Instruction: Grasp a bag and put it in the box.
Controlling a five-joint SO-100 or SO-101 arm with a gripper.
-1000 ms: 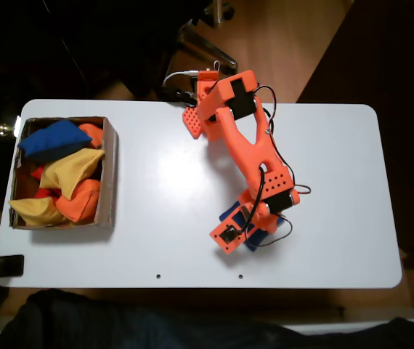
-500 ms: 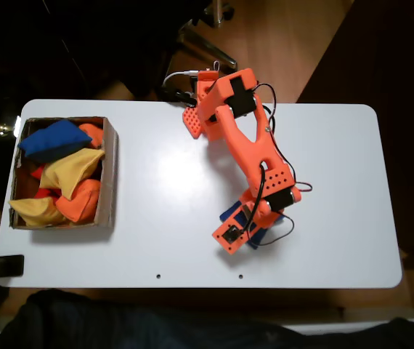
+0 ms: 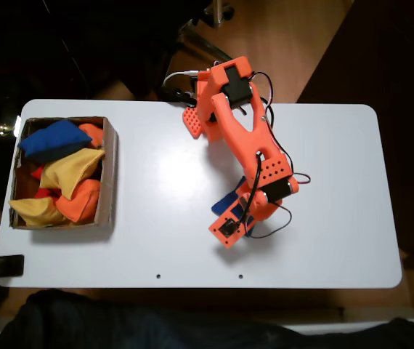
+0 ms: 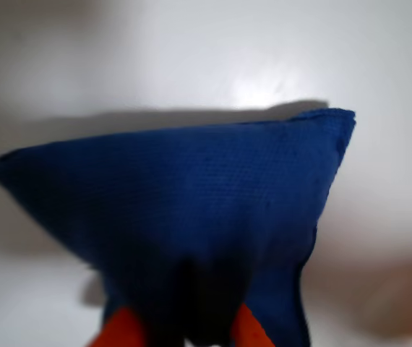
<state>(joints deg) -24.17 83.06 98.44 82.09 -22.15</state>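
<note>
My gripper [image 4: 184, 329] pinched on the bag [image 4: 191, 217], orange fingertips [image 4: 123, 329] pressing its lower edge in the wrist view, bag beneath my arm [image 3: 247, 145] right of centre on the white table [image 3: 338, 182], the box [image 3: 109, 174] of beanbags well apart at left

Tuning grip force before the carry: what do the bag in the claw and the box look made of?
Bag: blue woven fabric, matte, weave texture visible, bunching between the claw fingers, so probably soft-filled. Box: looks like plain brown cardboard, dull, thin low walls.

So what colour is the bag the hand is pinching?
Royal blue, plain fabric. The bag shows best in the wrist view, held between the orange fingers.
</note>
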